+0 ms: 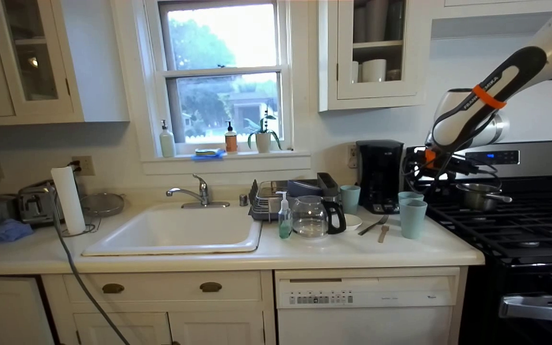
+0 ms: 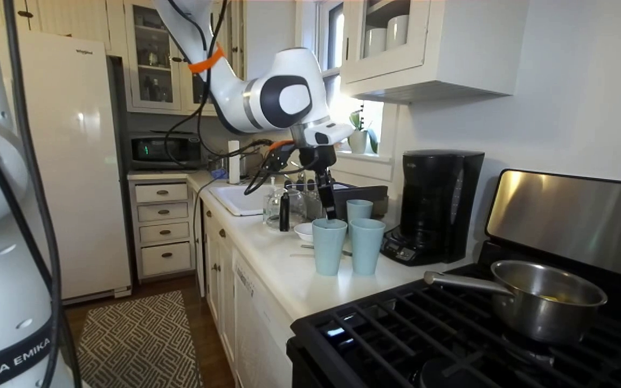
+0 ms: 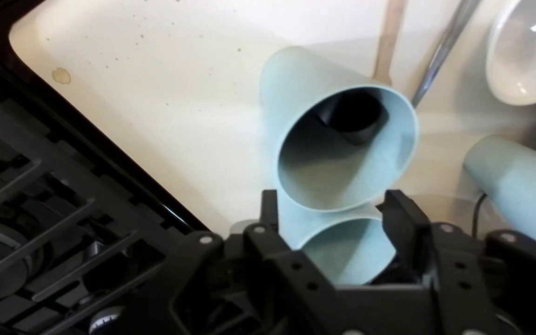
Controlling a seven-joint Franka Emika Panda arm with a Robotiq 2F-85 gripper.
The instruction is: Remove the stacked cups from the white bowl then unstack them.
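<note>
Three pale blue-green cups stand upright and apart from the white bowl (image 1: 352, 222). Two stand close together near the stove: a front cup (image 1: 412, 220) and a cup behind it (image 1: 410, 195). The third cup (image 1: 350, 199) stands beside the coffee maker. In the wrist view the front cup (image 3: 296, 74) and the second cup (image 3: 347, 253) show their open mouths, and the third cup (image 3: 519, 181) is at the right edge. A dark round patch shows inside the front cup; I cannot tell what it is. My gripper (image 3: 328, 200) is open and empty above the close pair.
A black coffee maker (image 2: 437, 210) stands behind the cups. A glass jug (image 1: 310, 218), soap bottle (image 1: 284, 218), metal fork (image 1: 374, 225) and wooden fork (image 1: 384, 234) are on the counter. The stove (image 2: 397, 339) with a saucepan (image 2: 547, 307) adjoins the cups. A dish rack (image 1: 266, 203) is beside the sink.
</note>
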